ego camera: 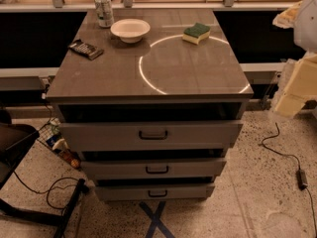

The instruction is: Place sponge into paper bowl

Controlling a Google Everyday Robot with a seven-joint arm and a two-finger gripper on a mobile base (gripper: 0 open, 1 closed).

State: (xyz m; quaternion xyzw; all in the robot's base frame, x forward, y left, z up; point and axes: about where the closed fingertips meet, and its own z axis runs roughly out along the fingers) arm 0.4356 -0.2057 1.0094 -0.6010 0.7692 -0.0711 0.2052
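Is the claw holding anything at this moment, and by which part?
Nothing visible. The claw hangs at the right edge, beside the cabinet; the sponge lies free on top.

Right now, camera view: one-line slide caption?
The sponge and paper bowl lie apart on the cabinet top; the hand hovers off the cabinet's right side, away from both.

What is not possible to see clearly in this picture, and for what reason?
Camera view:
- Gripper: at the right edge, beside the cabinet, partly cut off by the frame.
- Can: label too blurred to read.
- Dark calculator left of the bowl: key labels too small to read.
- Drawers: insides hidden in shadow.
- Sponge: underside hidden, it lies on the cabinet.
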